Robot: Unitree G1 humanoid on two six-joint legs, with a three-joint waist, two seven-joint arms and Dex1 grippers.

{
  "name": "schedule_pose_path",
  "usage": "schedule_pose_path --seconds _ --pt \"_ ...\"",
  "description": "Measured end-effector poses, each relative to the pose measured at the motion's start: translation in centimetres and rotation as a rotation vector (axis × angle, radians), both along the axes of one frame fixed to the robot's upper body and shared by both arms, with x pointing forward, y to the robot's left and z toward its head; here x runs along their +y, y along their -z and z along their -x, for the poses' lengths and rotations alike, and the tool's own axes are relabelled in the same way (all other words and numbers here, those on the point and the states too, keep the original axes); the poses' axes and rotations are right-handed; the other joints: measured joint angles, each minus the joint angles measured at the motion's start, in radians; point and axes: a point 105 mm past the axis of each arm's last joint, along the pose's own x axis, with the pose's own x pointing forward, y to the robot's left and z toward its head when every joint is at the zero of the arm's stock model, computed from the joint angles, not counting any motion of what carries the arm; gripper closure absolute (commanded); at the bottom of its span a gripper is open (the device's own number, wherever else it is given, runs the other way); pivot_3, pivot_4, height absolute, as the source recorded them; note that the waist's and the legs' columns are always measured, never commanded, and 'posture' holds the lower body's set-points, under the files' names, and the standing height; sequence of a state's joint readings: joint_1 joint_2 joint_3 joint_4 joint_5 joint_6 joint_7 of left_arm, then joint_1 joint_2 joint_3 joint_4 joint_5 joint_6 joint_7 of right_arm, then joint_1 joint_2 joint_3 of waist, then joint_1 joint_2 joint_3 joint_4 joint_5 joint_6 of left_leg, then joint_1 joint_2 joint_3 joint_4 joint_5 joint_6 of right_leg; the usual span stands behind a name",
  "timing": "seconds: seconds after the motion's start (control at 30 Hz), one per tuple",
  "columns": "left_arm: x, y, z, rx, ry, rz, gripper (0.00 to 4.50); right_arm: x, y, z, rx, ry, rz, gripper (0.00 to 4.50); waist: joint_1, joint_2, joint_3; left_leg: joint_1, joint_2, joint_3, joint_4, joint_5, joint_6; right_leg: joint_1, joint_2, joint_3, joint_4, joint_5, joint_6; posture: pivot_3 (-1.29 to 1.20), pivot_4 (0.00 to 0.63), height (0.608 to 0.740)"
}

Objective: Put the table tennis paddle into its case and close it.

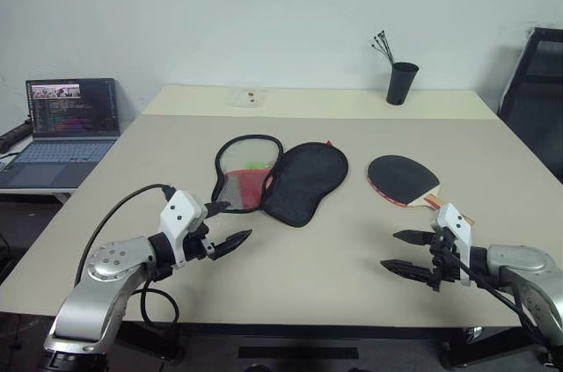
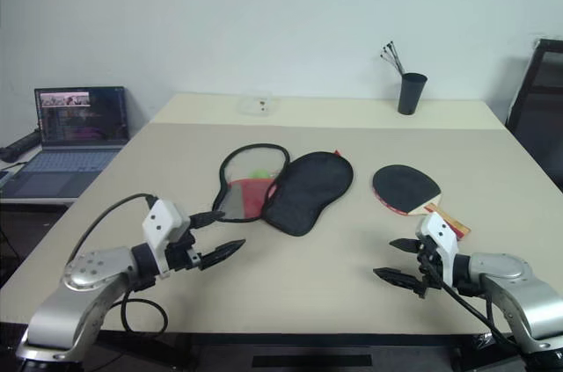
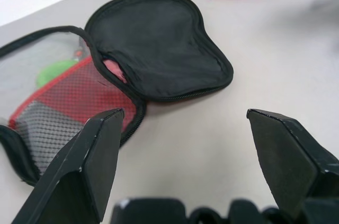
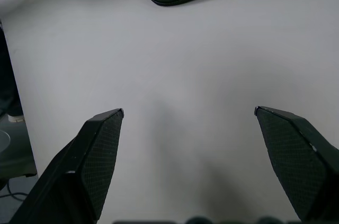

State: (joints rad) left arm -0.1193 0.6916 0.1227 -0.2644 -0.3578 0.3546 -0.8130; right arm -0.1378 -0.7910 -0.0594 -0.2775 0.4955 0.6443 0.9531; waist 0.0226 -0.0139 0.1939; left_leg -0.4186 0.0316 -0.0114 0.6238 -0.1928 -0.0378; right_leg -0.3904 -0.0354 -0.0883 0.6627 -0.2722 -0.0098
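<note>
1. Both arms hover low over the near edge of the surface (image 1: 352, 293), and nothing is picked up yet: the left tool (image 1: 230, 224) has its two black fingers spread wide with nothing between them, and the right tool (image 1: 407, 251) is just as wide and just as empty.
2. The table tennis paddle (image 1: 403, 178) lies flat on the robot's right side, black rubber face up, its wooden handle angled toward the right tool and lying just beyond it.
3. The case (image 1: 281, 178) sits mid-surface, unzipped and folded open: the black fabric half (image 3: 159, 44) lies on the paddle's side, and the half with the red mesh pocket (image 3: 58, 113) lies on the left, just ahead of the left tool. A small green ball (image 3: 55, 71) shows through the clear panel.
4. The step in hand looks like fetching the paddle, so the right tool is the natural one. Best bet is the handle, or the blade's edge near it, since the face lies flush and gives little to pinch.
5. Come in low and along the handle's line, fingers either side, so the closing squeeze does not spin the paddle away.
6. Meanwhile the left tool is well placed to pin the near rim of the open case; soft fabric will likely slide or fold when the paddle pushes in.
7. Watch that zip rim: keep it clear of the blade, or closing gets awkward.
</note>
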Motion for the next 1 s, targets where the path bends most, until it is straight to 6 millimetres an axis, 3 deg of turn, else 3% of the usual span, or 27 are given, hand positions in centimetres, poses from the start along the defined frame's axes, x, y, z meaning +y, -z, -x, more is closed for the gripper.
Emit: schedule_pose_path --seconds 0.23,0.4,0.53,0.63,0.73,0.87,1.0 --pt "0.0 0.3 -0.8 -0.023 -0.025 0.023 0.43 -0.4 -0.4 -0.2 0.000 0.010 0.026 0.14 0.000 0.000 0.000 0.000 0.000 0.000 0.001 0.000 0.000 0.000 0.000 0.000 0.001 0.000 0.000 0.00 0.150 0.740" --pt "0.2 -0.5 -2.2 -0.043 -0.019 0.061 0.43 0.4 -2.9 -0.8 -0.067 0.011 0.000 0.14 0.001 0.000 0.000 0.000 0.000 -0.001 0.001 0.000 0.000 0.000 0.001 -0.001 0.000 0.000 0.000 0.00 0.150 0.740" --pt "0.2 -1.2 -3.0 -0.065 -0.019 0.076 0.43 1.1 -3.1 -0.8 -0.056 0.014 -0.044 0.14 0.000 -0.002 0.001 -0.001 0.000 0.000 0.001 0.000 0.000 0.000 0.001 0.000 0.000 0.000 0.000 0.00 0.150 0.740" --pt "0.7 -1.3 -2.9 -0.073 -0.008 0.071 0.43 2.3 -3.4 -1.4 -0.078 0.010 -0.082 0.14 -0.006 -0.002 0.001 0.000 0.000 0.001 0.001 0.000 0.000 0.000 0.001 0.000 0.001 0.000 0.000 0.00 0.150 0.740" --pt "1.7 -1.4 -2.8 -0.071 -0.011 0.055 0.43 4.8 -3.9 -2.6 -0.110 -0.005 -0.135 0.14 -0.011 -0.003 0.001 0.001 0.002 -0.001 0.001 0.000 0.000 0.000 0.002 -0.001 0.002 0.000 0.000 0.00 0.150 0.740" --pt "2.5 -1.6 -2.6 -0.046 0.005 0.060 0.43 6.2 -3.8 -4.9 -0.111 0.078 -0.162 0.14 -0.010 -0.003 0.001 0.000 0.002 -0.001 0.001 0.000 0.000 0.000 0.003 -0.001 0.002 0.000 0.000 0.00 0.150 0.740" --pt "4.6 -2.0 -3.3 -0.023 -0.037 0.061 0.43 8.2 -2.9 -5.9 -0.035 0.112 -0.193 0.14 -0.009 -0.003 0.002 -0.001 0.002 0.000 0.001 0.000 0.000 -0.001 0.006 0.000 0.002 0.000 0.000 0.00 0.150 0.740"
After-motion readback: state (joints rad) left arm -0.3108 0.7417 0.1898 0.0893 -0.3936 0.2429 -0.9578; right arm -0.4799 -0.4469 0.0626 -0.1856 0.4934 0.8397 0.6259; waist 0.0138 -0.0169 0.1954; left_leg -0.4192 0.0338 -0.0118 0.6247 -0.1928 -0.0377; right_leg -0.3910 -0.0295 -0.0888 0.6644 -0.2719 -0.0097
